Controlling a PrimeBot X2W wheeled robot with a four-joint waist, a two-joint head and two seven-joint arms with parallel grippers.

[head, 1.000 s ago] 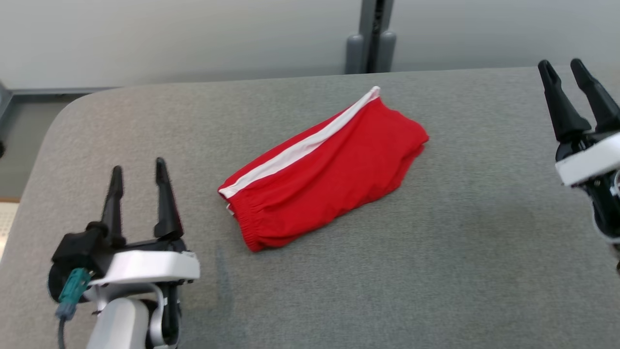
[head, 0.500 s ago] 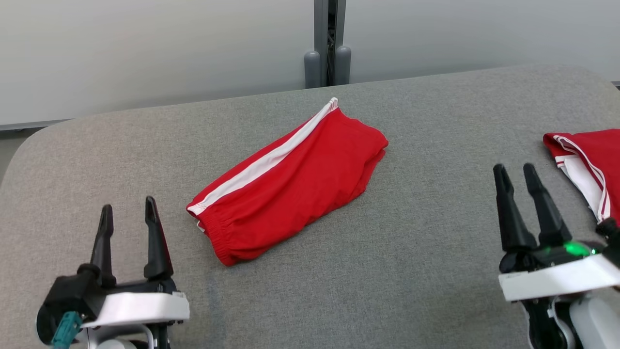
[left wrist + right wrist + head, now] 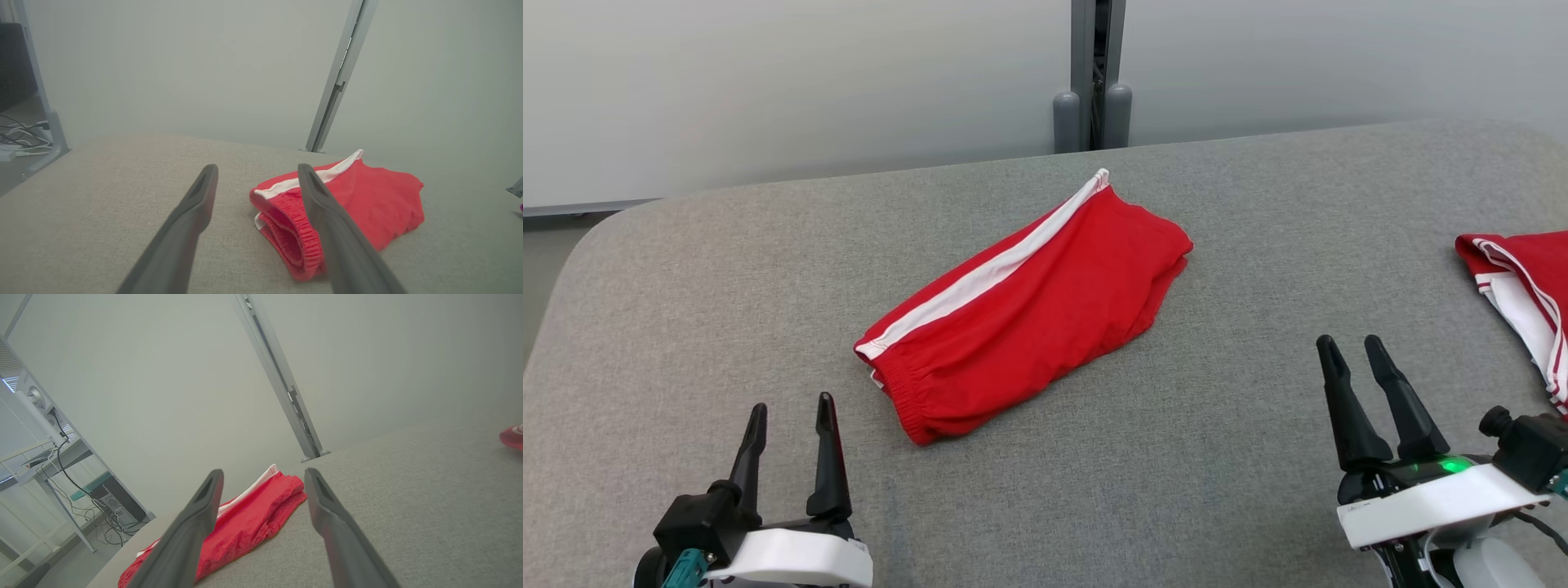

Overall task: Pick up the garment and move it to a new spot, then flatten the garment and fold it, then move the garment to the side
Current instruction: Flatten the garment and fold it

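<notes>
Shorts: the red shorts (image 3: 1021, 306), folded in layers with a white side stripe, lay slantwise in the middle of the desk (image 3: 1258, 474). Nothing touched them.
Waistband: the gathered end pointed toward the near left, the end easiest for the left arm to reach.
Left gripper: the left gripper (image 3: 792, 402) hung low at the near left with its jaws wide and empty. It sat near the waistband but apart from it, probably parked clear of the cloth.
Right gripper: the right gripper (image 3: 1348, 339) was at the near right, well apart from the shorts, jaws wide and empty too.
Other garment: a second red-and-white garment (image 3: 1523, 286) lay at the desk's right edge, seemingly kept separate.
Stage: the fold looked finished, so shifting the shorts aside seemed to be what was left.
Risk: lifting by one end could let the layers slide open.
</notes>
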